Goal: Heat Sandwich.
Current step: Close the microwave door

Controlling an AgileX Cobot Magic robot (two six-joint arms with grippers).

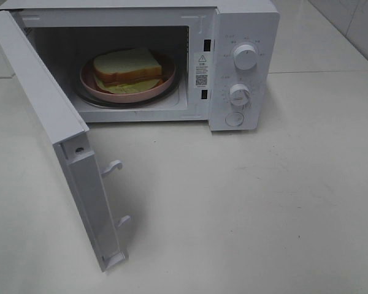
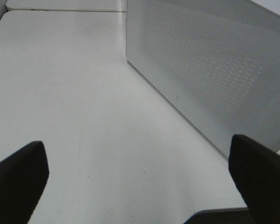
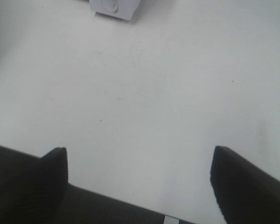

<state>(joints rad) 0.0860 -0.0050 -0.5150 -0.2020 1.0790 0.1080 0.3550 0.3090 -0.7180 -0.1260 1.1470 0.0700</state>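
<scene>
Sandwich (image 1: 130, 72) in microwave (image 1: 253, 29), claws (image 2: 136, 142) (image 3: 139, 149) (spread) outside it

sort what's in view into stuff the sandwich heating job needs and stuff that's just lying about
Belongs to the job:
- sandwich on the pink plate, inside the microwave
- door, standing open
- upper knob and lower knob
- left gripper and right gripper, both open and empty

Just there:
- table
- second table behind it
</scene>
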